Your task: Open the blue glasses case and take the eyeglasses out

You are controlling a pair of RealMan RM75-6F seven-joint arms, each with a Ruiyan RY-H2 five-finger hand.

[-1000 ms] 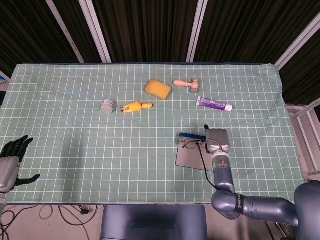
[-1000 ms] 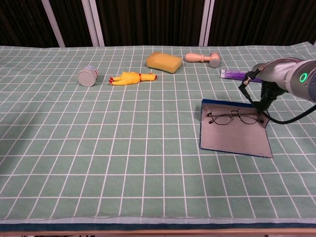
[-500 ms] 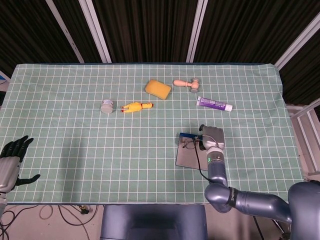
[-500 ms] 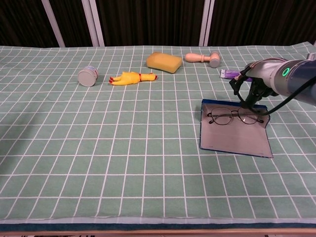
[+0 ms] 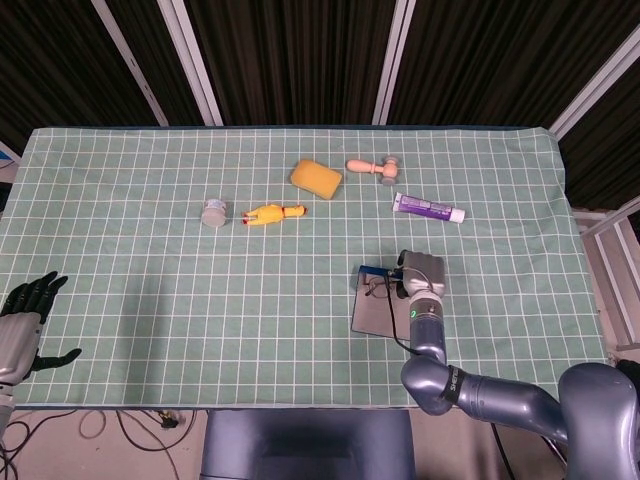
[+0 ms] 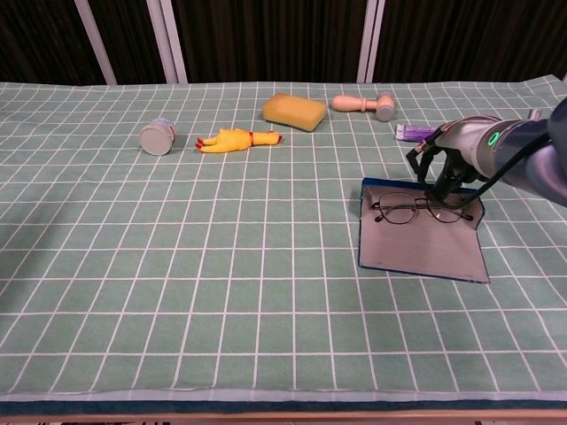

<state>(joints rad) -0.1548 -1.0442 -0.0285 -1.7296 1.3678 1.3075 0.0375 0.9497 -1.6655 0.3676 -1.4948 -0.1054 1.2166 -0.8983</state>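
Observation:
The blue glasses case (image 6: 423, 252) lies open and flat on the green checked cloth, right of centre, and also shows in the head view as the case (image 5: 376, 314). The black-rimmed eyeglasses (image 6: 418, 211) rest on its far half, folded, lenses facing up. My right hand (image 5: 421, 273) hovers over the case's far right corner, just beside the eyeglasses (image 5: 380, 288). Its fingers point down, partly open. In the chest view the grey right forearm (image 6: 478, 146), its black fingers and its black cable show. My left hand (image 5: 24, 322) hangs off the table's near left corner, fingers spread, holding nothing.
At the back of the cloth lie a yellow sponge (image 6: 294, 111), a wooden-handled tool (image 6: 363, 104) and a purple tube (image 5: 427, 209). Further left are a yellow rubber chicken (image 6: 236, 140) and a small grey tin (image 6: 157, 137).
My right arm has shifted left over the case's far edge, closer to the eyeglasses. The case, the eyeglasses and the left hand have not moved.

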